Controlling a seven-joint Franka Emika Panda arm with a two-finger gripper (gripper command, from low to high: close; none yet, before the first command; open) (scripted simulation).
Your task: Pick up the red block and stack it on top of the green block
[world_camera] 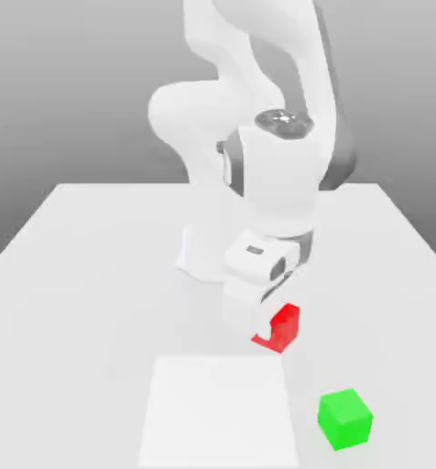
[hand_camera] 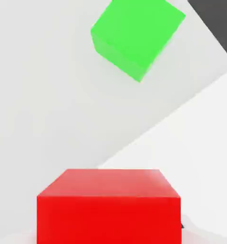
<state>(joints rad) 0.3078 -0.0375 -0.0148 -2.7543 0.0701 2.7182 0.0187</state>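
The red block [world_camera: 284, 328] is held above the white table [world_camera: 93, 275] near the middle, partly covered by my hand. My gripper [world_camera: 273, 321] is down over it and shut on it. In the hand view the red block [hand_camera: 108, 205] sits very close, straight under the hand. The green block [world_camera: 345, 418] stands alone on the table toward the front, at the exterior view's right of the red one and apart from it. The hand view shows the green block [hand_camera: 137, 35] farther off, turned at an angle to the red one.
A flat, paler white square patch [world_camera: 220, 408] lies on the table just in front of the red block, between it and the front edge. The arm's white base [world_camera: 208, 252] stands right behind the hand. The table's edge [hand_camera: 215, 21] runs close beyond the green block.
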